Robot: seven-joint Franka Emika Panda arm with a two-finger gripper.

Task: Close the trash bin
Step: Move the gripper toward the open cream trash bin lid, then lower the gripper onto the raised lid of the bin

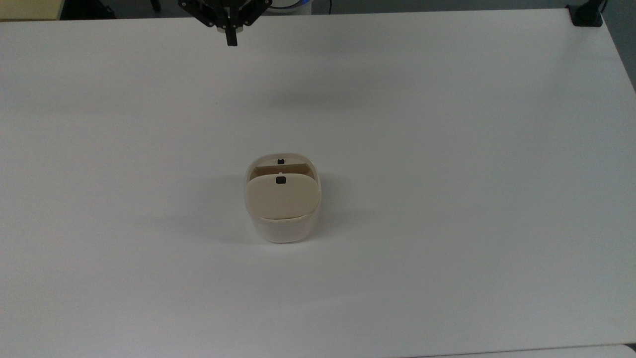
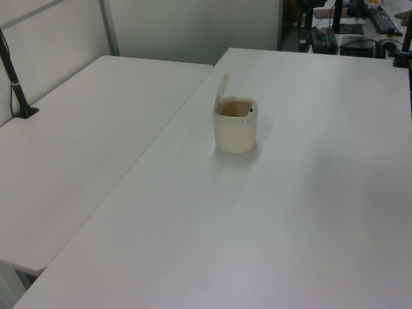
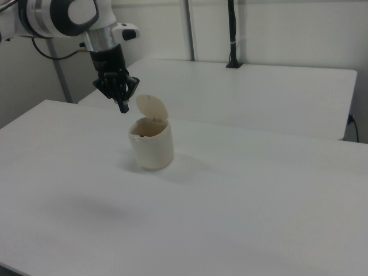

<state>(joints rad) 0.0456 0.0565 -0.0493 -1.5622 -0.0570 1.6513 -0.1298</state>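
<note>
The trash bin point(image 1: 282, 221) point(image 2: 235, 129) point(image 3: 151, 144) is a small cream-white tub standing mid-table. Its beige lid point(image 1: 281, 196) point(image 2: 222, 87) point(image 3: 152, 108) is hinged up, leaving the mouth uncovered; a small black square mark point(image 1: 280, 180) sits near the lid's edge. My gripper point(image 1: 230, 41) point(image 3: 122, 107) hangs in the air at the top view's upper edge, well away from the bin, its two black fingers pressed together with nothing between them. In the right view it appears just to the lid's left, high above the table.
The white table point(image 1: 447, 149) spreads wide around the bin. A second white table point(image 2: 84, 135) adjoins it on the left view's left. A black clamp point(image 1: 586, 15) sits at the top view's upper right corner, and a black post point(image 3: 232, 34) stands on the far table.
</note>
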